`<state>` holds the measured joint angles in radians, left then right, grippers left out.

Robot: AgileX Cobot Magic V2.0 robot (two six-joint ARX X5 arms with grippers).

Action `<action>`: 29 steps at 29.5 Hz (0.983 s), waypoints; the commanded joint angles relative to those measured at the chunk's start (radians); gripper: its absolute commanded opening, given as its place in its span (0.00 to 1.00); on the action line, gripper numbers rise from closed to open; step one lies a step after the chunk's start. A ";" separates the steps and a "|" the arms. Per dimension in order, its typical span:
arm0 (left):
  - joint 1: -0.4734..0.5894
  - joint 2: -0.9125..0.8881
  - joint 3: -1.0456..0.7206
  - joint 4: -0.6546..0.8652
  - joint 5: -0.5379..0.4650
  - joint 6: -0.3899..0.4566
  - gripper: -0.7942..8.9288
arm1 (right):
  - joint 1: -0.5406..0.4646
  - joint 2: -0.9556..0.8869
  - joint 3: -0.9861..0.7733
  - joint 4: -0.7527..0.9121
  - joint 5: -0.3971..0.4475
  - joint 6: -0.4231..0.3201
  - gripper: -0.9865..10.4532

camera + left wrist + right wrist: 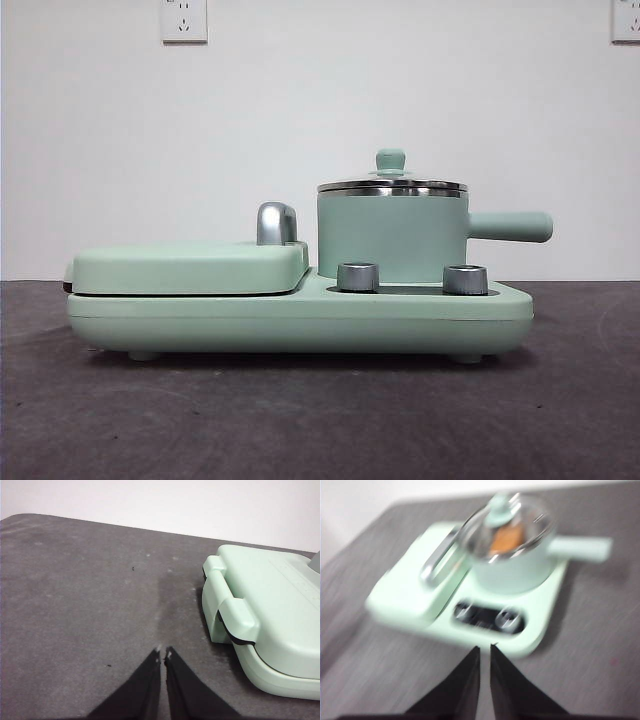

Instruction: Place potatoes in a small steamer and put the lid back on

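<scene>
With its clear glass steel-rimmed lid point(392, 185) seated on the mint-green cylindrical steamer point(392, 238), orange-brown potato point(506, 538) enclosed for steaming; left gripper point(163, 654) and right gripper point(484, 648) closed, empty.

Front view: low, level across table point(320, 420), facing white wall; appliance base point(300, 322) fills mid-frame, small steamer point(390, 238) right of centre, near and large; left wrist view: high, angled down at bare table, griddle cover point(270, 615) at right edge, close; right wrist view: blurred, looks down from farther back, whole appliance in upper half; all three share griddle cover.
</scene>
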<state>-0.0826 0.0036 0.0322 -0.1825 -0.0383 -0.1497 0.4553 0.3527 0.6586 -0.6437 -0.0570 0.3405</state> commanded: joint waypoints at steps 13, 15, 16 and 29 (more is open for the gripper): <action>-0.001 -0.001 -0.019 -0.004 -0.007 0.003 0.10 | -0.401 -0.337 -0.561 0.374 0.076 -0.026 0.11; -0.001 -0.001 -0.019 -0.004 -0.007 0.003 0.10 | -0.421 -0.349 -0.577 0.375 0.082 -0.068 0.11; -0.001 -0.001 -0.019 -0.004 -0.007 0.003 0.10 | -0.427 -0.349 -0.582 0.375 0.080 -0.101 0.11; -0.001 -0.001 -0.019 -0.004 -0.007 0.003 0.10 | -0.429 -0.349 -0.647 0.470 0.081 -0.263 0.11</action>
<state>-0.0826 0.0036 0.0322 -0.1822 -0.0391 -0.1497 0.0257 0.0044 0.0219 -0.1806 0.0227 0.0994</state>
